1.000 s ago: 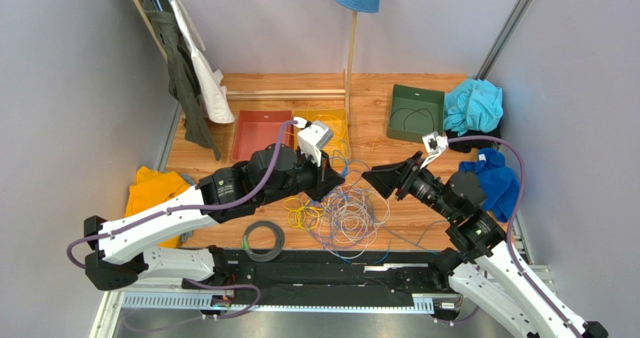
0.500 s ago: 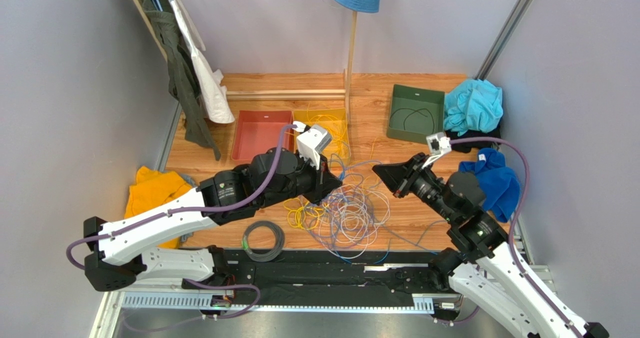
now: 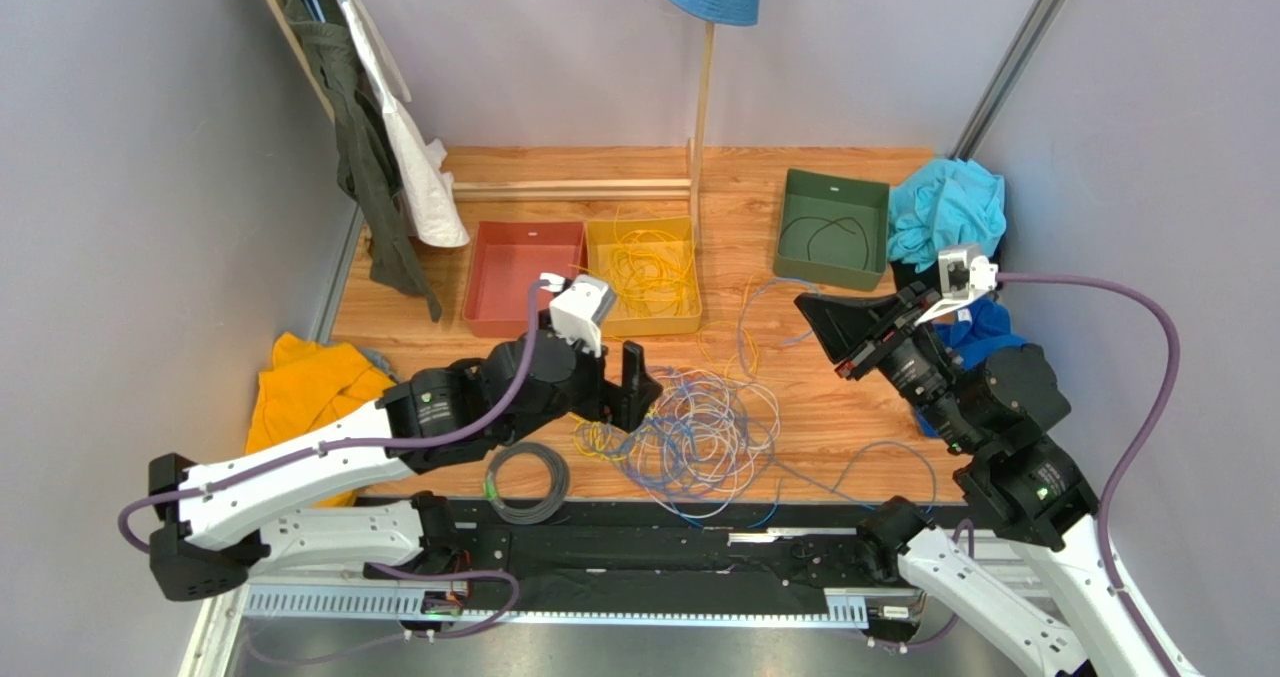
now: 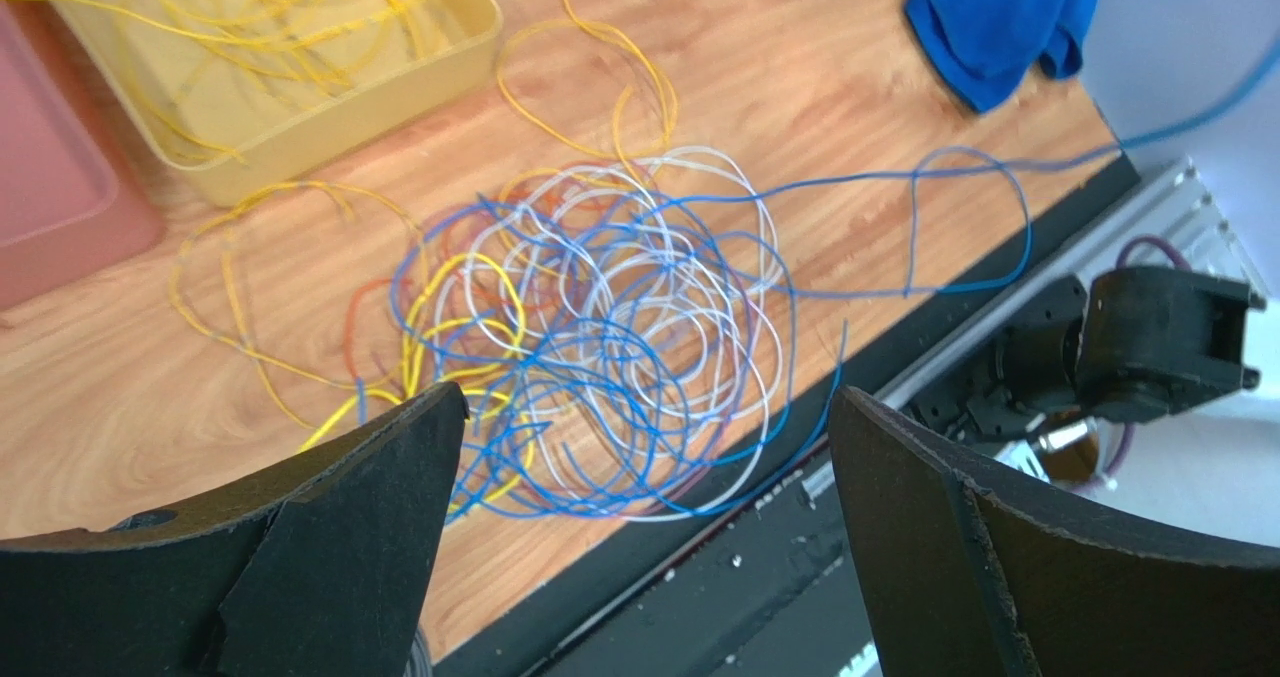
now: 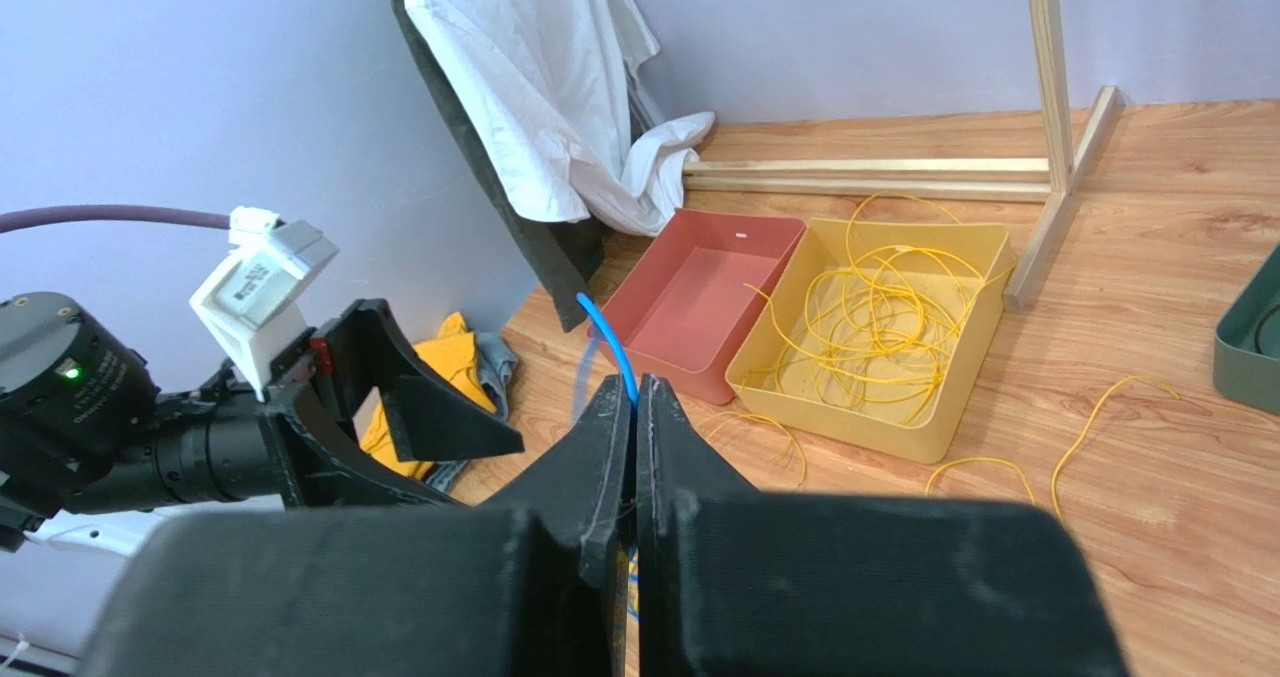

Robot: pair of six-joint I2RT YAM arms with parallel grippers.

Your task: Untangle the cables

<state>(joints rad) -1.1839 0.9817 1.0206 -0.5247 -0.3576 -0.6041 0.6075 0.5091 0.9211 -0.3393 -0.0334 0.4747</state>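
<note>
Drawing away to the right since a second ago with the right gripper [image 5: 633,407], fingers clenched on one blue cable [image 5: 607,338]. Backing to the left and lowering with the left gripper [image 3: 637,377], fingers spread and holding nothing, hovering over the cables [image 4: 601,347] lying tangled on the table, just in front of the yellow tray [image 3: 646,328]. Seemingly teasing one strand free. Likely needing next a steady pull while pinning the heap.

Yellow, blue, pale cables [image 3: 694,434], wood-grain table [image 3: 751,182]
</note>
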